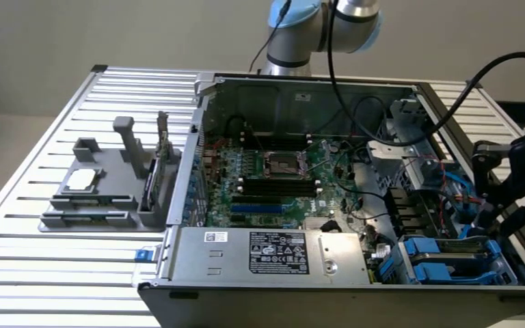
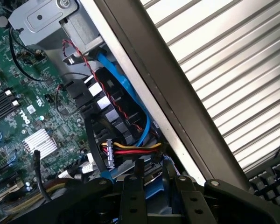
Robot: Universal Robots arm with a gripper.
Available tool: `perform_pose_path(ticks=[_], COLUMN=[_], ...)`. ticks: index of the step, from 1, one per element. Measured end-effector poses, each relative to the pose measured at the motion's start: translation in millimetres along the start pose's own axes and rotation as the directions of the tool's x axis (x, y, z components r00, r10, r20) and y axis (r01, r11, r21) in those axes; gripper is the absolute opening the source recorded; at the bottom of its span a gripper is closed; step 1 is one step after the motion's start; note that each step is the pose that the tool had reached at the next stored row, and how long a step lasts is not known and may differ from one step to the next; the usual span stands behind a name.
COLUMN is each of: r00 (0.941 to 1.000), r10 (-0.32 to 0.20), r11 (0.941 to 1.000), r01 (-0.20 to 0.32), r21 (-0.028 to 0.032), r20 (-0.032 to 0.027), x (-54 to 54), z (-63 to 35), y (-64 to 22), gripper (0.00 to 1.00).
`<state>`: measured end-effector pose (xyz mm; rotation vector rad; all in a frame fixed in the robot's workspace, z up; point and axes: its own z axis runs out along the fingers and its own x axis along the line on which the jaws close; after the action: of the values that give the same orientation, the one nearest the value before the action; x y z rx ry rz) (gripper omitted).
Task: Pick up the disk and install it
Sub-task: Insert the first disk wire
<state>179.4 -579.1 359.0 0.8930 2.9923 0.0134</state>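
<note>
One slatted metal table [image 1: 35, 273] bears the open case [image 1: 335, 307], pincer [image 2: 153, 168] inside.

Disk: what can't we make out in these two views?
- Disk: wrist view, just a blue plastic sliver past the gripper, which covers the rest; whether it's the disk's frame is unclear.
- Blue drive carriers: exterior view, too small to tell what they hold.
- Keyboard: wrist view, cut off by the edge.

Exterior view overlooks the whole computer case [image 1: 335, 304]; wrist view sits close inside it.
</note>
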Motion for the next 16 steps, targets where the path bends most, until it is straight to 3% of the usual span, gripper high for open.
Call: perform_pose_path(ticks=[5,12,16], r00=[0.9998,0.9978,0.9948], r10=[0.012,0.065,0.101], r11=[0.9999,0.9979,0.9948], r01=[-0.012,-0.065,-0.101], r21=[0.0067,0.0076,0.0084], r20=[-0.0132,-0.0129,-0.0121], x=[-1.7,-3.4,-3.7], z=[1.1,3.4,4.2], y=[-2.5,-5.0,-5.4], gripper=[0.30,0.30,0.21])
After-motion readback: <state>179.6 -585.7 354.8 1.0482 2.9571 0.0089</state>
